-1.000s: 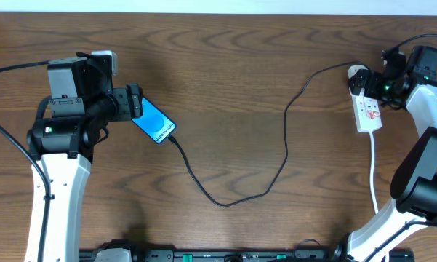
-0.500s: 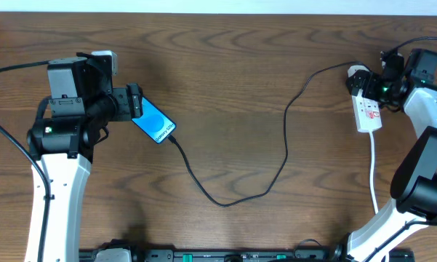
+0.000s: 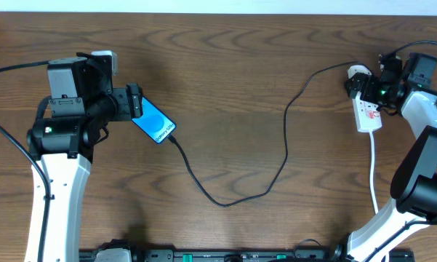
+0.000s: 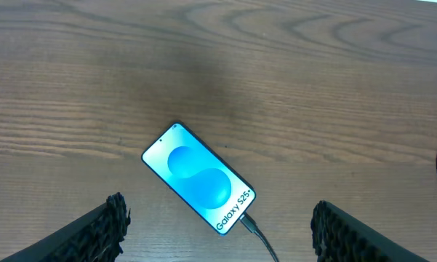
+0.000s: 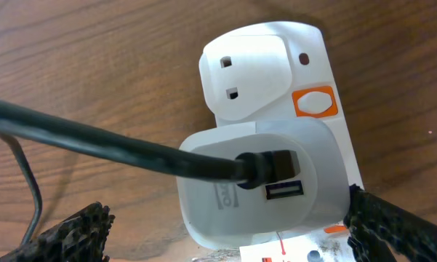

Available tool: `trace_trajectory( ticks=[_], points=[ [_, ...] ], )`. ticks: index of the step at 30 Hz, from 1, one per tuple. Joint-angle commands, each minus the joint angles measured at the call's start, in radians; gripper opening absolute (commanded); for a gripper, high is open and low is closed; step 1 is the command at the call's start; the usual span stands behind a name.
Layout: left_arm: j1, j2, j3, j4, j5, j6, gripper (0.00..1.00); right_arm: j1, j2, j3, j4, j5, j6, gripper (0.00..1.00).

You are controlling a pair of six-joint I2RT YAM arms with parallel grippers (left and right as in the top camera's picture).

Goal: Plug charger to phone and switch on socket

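Note:
The phone (image 3: 155,121) lies flat on the table with its blue screen up, also in the left wrist view (image 4: 198,177). The black charger cable (image 3: 233,195) is plugged into the phone's lower end (image 4: 249,222) and runs across the table to a white adapter (image 5: 265,182) seated in the white socket strip (image 3: 366,109). My left gripper (image 4: 217,233) is open, hovering high above the phone's upper end, holding nothing. My right gripper (image 5: 225,233) is open, its fingers either side of the adapter on the strip (image 5: 276,65).
The strip's white cord (image 3: 374,175) runs toward the front edge on the right. The charger cable loops across the table's middle. An orange switch (image 5: 314,102) shows on the strip beside a free outlet.
My right gripper has shifted slightly left over the strip's adapter end. The left arm, phone and cable have not moved.

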Motion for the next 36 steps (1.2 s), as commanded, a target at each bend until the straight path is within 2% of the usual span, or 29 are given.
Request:
trace_trajectory(
  ticks=[1,36],
  points=[
    [0.000,0.006,0.005,-0.002,-0.010,0.014,0.82,0.016,0.000,-0.045,0.019,-0.049,0.038,0.99],
    [0.000,0.006,0.005,-0.002,-0.010,0.014,0.82,0.072,0.000,-0.074,0.057,-0.056,0.083,0.99]
  ],
)
